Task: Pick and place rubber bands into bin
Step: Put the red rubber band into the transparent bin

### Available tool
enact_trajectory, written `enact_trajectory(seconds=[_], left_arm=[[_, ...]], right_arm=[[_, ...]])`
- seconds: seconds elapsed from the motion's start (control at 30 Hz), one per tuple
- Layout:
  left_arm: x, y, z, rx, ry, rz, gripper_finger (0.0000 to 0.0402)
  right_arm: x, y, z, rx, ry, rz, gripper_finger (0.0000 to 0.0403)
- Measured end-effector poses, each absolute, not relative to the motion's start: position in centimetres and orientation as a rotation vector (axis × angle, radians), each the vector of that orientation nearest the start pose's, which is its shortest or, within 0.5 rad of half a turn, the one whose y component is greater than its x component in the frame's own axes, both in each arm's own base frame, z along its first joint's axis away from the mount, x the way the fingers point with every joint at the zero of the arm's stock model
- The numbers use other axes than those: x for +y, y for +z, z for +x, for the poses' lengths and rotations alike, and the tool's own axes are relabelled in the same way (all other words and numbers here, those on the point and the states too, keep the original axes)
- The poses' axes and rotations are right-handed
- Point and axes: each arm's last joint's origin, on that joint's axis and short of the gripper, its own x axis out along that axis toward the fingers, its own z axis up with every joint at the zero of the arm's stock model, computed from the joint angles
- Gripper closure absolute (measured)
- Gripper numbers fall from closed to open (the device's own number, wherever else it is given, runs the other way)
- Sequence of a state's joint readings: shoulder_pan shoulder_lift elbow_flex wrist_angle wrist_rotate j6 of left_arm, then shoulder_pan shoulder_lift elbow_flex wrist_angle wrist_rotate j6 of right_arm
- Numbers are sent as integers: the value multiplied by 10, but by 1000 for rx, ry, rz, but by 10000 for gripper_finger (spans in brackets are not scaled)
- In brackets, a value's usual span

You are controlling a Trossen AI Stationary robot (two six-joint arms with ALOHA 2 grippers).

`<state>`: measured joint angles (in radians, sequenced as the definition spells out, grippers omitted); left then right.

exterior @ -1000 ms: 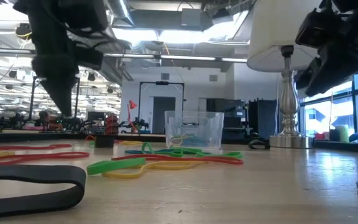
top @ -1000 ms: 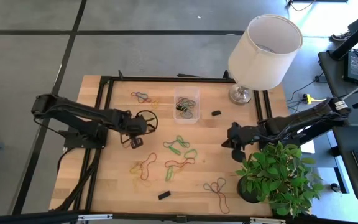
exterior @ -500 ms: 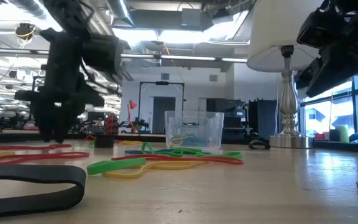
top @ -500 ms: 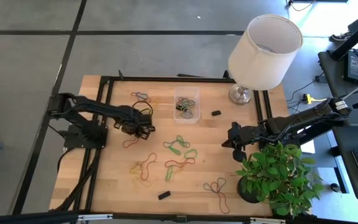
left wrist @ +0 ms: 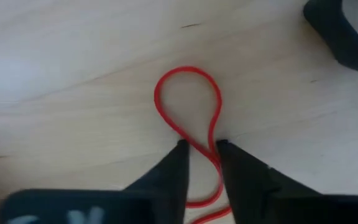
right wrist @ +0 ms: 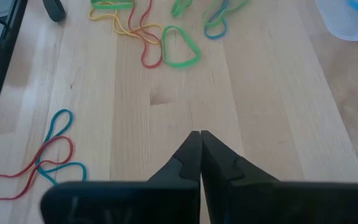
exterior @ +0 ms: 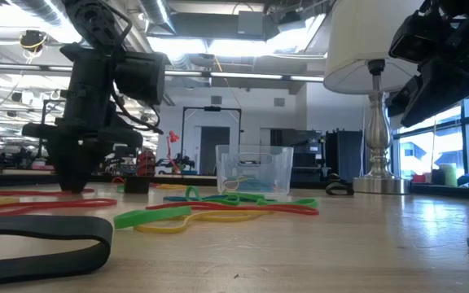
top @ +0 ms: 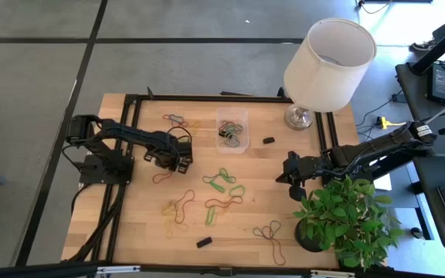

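Several rubber bands lie loose on the wooden table: a green cluster [top: 222, 179], a yellow and red tangle [top: 178, 207], and a red loop [top: 163, 176] by my left gripper [top: 178, 160]. In the left wrist view the left gripper [left wrist: 201, 146] is down at the table, its fingers a narrow gap apart, astride the red rubber band [left wrist: 188, 99]. The clear bin [top: 232, 131] stands at the back middle with a few bands inside; it also shows in the low view [exterior: 254, 171]. My right gripper [top: 290, 176] hovers shut at the right, holding nothing [right wrist: 200, 134].
A white lampshade on a metal stand [top: 329, 58] rises at the back right. A potted plant [top: 346, 216] fills the front right corner. Small black blocks [top: 269, 140] lie near the bin and at the front [top: 204, 242]. More bands lie at the front right [top: 269, 232].
My left gripper has come down to the table at the red band, opening wide and then narrowing around it. The right arm has stayed still.
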<state>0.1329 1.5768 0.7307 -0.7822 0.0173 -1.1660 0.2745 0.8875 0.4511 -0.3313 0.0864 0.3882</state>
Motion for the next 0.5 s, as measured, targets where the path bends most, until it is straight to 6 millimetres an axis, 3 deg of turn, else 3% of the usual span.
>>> enact_trajectory(seconds=[0.13, 0.27, 0.5], left_arm=[[28, 127, 221, 1389, 1025, -1001, 386], [23, 135, 224, 1375, 997, -961, 397], [8, 183, 232, 1244, 906, -866, 399]], right_arm=[[44, 192, 165, 777, 29, 228, 394], [44, 192, 165, 777, 29, 228, 397], [44, 192, 164, 778, 29, 223, 392]])
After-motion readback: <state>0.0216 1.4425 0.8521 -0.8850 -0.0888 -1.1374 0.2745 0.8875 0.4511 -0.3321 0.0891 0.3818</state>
